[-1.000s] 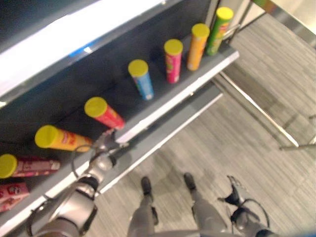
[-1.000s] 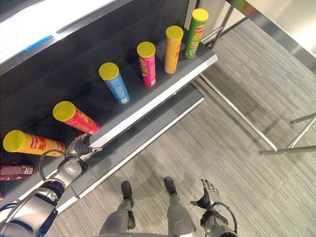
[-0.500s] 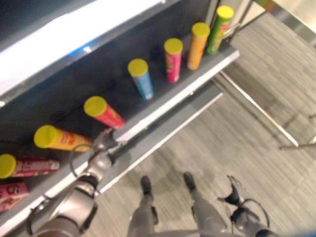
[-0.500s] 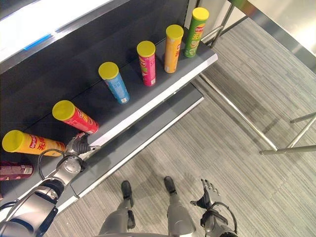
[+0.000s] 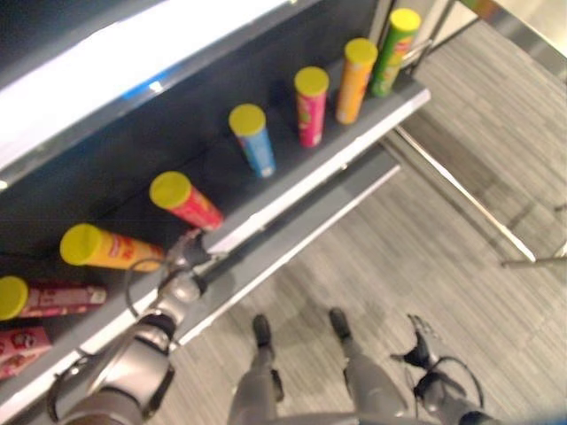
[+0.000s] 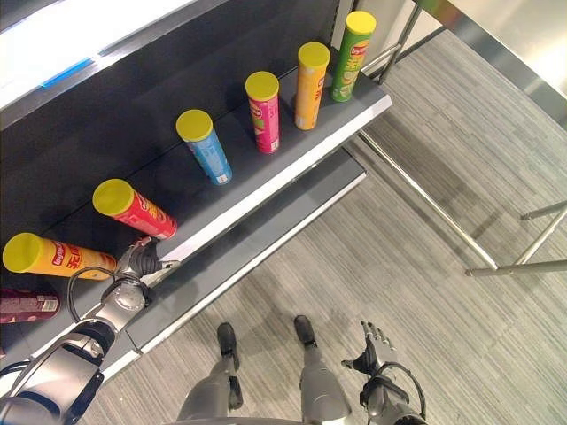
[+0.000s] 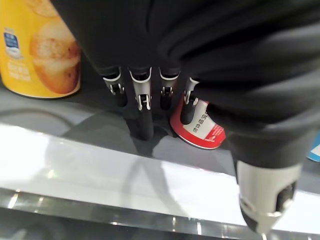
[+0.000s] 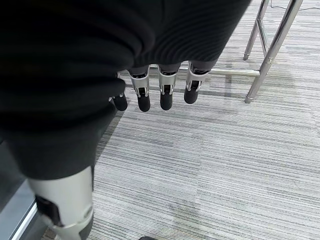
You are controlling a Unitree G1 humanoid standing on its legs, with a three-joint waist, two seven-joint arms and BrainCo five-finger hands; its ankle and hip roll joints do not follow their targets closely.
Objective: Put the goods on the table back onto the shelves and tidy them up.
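Observation:
Several tall crisp cans with yellow lids stand in a row on the dark shelf (image 6: 266, 188): green (image 6: 352, 55), orange (image 6: 310, 84), pink (image 6: 264, 113), blue (image 6: 205, 149), red (image 6: 135, 209) and yellow (image 6: 58, 257). My left hand (image 6: 137, 263) is at the shelf's front edge, just before the red can's base (image 7: 200, 129) and beside the yellow can (image 7: 42, 55). Its fingers (image 7: 143, 107) are straight and hold nothing. My right hand (image 6: 372, 347) hangs low over the floor with its fingers (image 8: 150, 97) relaxed and empty.
A dark pink can (image 6: 22, 305) and pink packs (image 5: 22, 341) sit at the shelf's far left. A lower shelf board (image 6: 257, 241) juts out beneath. Chrome table legs (image 6: 425, 199) and rails (image 8: 272, 50) cross the grey floor to the right.
My left hand has drawn back very slightly from the red can's base along the shelf edge. The cans and the right hand are as before.

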